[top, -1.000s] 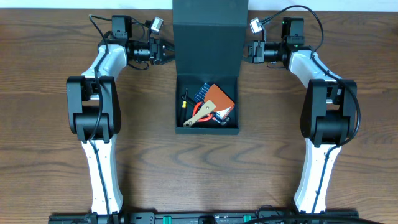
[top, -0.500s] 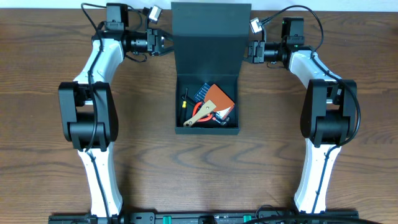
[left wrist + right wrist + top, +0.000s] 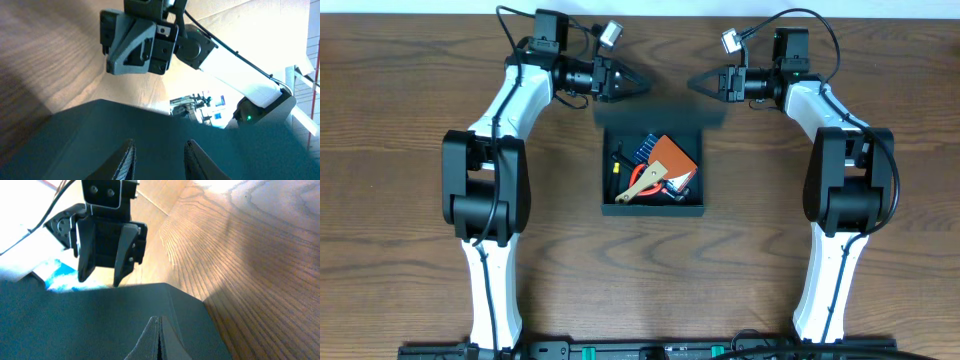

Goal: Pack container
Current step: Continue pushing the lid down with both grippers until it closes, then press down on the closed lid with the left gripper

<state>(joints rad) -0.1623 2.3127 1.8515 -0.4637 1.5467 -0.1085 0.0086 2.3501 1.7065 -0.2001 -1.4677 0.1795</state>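
The container (image 3: 652, 209), a dark teal box, sits open at the table's middle. Inside lie an orange block (image 3: 672, 157), red-handled pliers (image 3: 650, 183) and other small tools. Its flap lid (image 3: 660, 115) stands raised at the back edge, seen nearly edge-on from above. My left gripper (image 3: 640, 84) is behind the lid on the left, open; in the left wrist view its fingers (image 3: 127, 160) are spread over the lid's surface (image 3: 75, 135). My right gripper (image 3: 694, 84) is behind the lid on the right, shut, its closed tip (image 3: 157, 320) just clear of the lid (image 3: 75, 320).
Brown wooden table (image 3: 400, 200) lies all around the box. The two arms' white links run down both sides to bases at the near edge. Each wrist view shows the other gripper, the right one (image 3: 140, 45) and the left one (image 3: 107, 250), facing across the lid.
The left arm swung right, toward the right gripper. The lid, leaning back behind the box before, has come up to stand over the back edge. The right gripper stayed put.
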